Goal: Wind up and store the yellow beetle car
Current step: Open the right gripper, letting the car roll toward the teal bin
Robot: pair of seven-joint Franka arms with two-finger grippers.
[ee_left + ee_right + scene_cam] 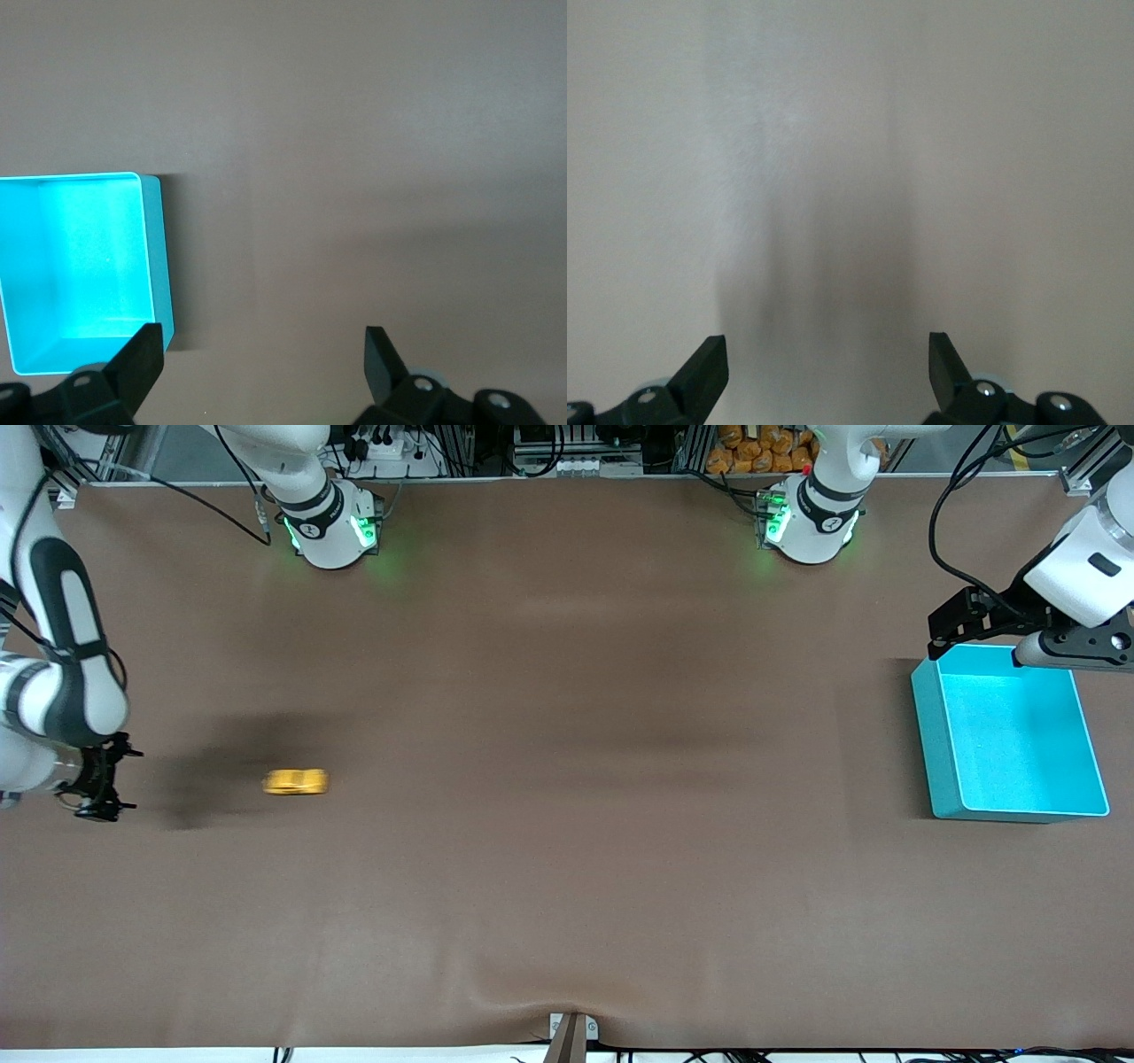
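While blurred at its edges as if rolling, yellow beetle car [296, 782] sits free on brown counter [567, 868], toward the right arm's end, touching neither gripper. Lies well apart from teal bin [1010, 731], which stands at the left arm's end of the counter. Looks released onto open counter so that the wound spring can drive it, judged from the blur and the bare stretch between car and bin.

Right gripper [97, 779] beside the car at the counter's edge, fingers spread wide and holding nothing; right wrist view shows only bare counter and a soft dark shadow between the two black fingertips [704, 367]. Probably drawing back after letting go, out of the car's way.

Left gripper [261, 359] over the counter just beside the bin's rim, fingers spread wide too, holding nothing. Left arm waits; likely stationed near the bin to collect the car once it arrives. Bin interior bright cyan and nothing seen in it, open top facing up, ready to receive.

Storing not yet done: car outside the bin, with most of the counter's length between them. Risk, as a judgement: a small rounded toy may veer off line or stop short of the waiting gripper.
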